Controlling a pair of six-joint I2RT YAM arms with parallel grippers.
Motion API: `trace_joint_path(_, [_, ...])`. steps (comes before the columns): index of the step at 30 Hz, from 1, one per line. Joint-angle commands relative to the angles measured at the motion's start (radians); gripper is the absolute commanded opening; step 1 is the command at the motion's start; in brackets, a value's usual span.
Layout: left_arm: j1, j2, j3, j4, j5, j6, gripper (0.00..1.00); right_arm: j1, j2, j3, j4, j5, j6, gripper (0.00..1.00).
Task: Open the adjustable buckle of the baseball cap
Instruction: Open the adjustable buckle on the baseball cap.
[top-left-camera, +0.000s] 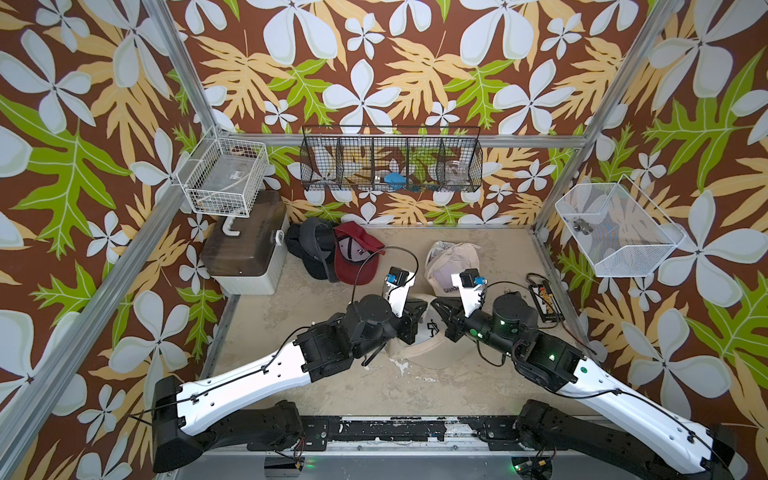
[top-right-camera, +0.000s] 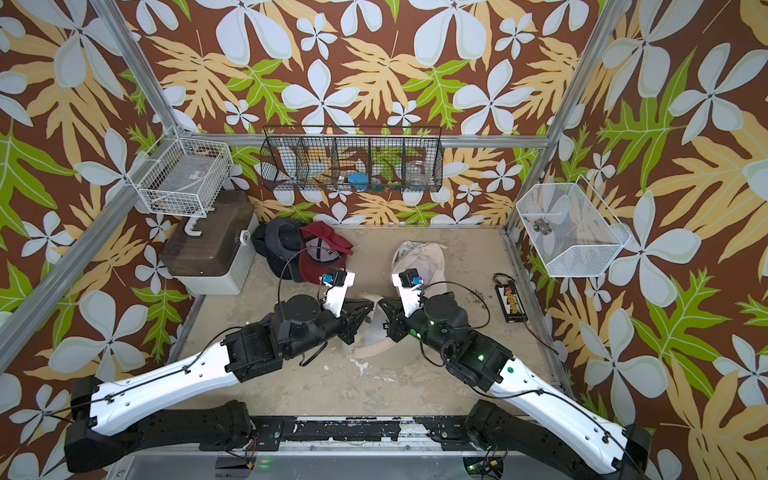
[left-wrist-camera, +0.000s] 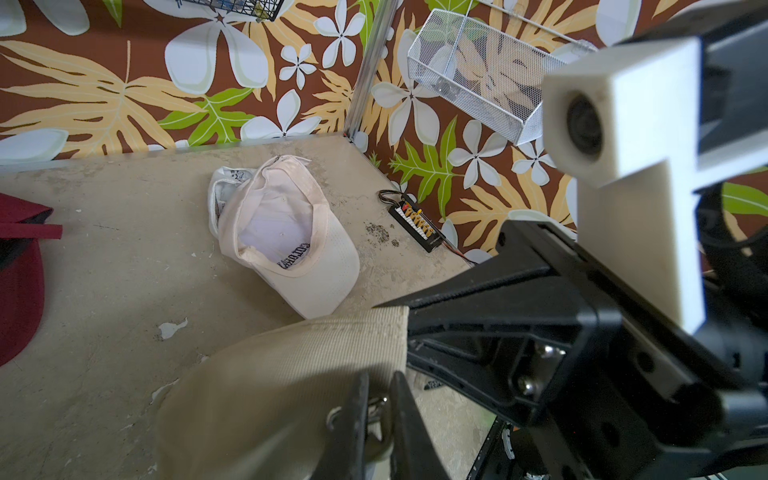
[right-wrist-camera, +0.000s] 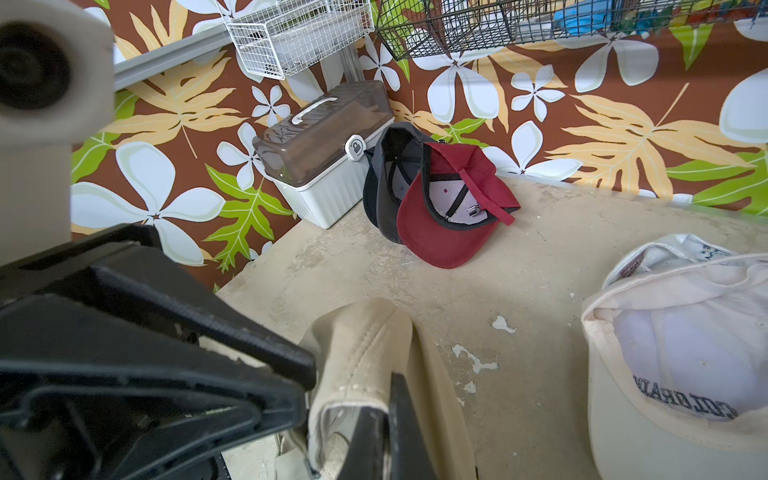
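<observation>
"Worn beige tabletop (top-left-camera: 332, 382), flowered walls. Where's the tan cap (top-left-camera: 424, 355)?"

"Mid-table, toward the front, between both arms."

"Jaws?"

"Left gripper (left-wrist-camera: 380, 395) is pinched on the metal buckle (left-wrist-camera: 377, 409). Right gripper (right-wrist-camera: 382, 399) is closed on the strap (right-wrist-camera: 357, 353)."

"Around it?"

"Cream cap (top-left-camera: 451, 266) just behind, red cap (top-left-camera: 353, 257) back-left."

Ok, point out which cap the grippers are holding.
The tan cap at the front, gripped by the left gripper and right gripper; the red cap, dark cap and cream cap lie untouched farther back.
</observation>
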Motion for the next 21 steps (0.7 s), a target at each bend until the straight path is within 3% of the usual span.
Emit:
trace_joint_path(1, [-0.002, -0.009, -0.001, 0.035, -0.005, 0.006, 0.12, 0.001, 0.0, 0.004, 0.013, 0.028, 0.009, 0.0])
trace_joint_path(21, [-0.004, -0.04, -0.051, 0.034, -0.01, -0.003, 0.05, 0.001, 0.022, 0.063, -0.009, 0.046, 0.029, 0.0])
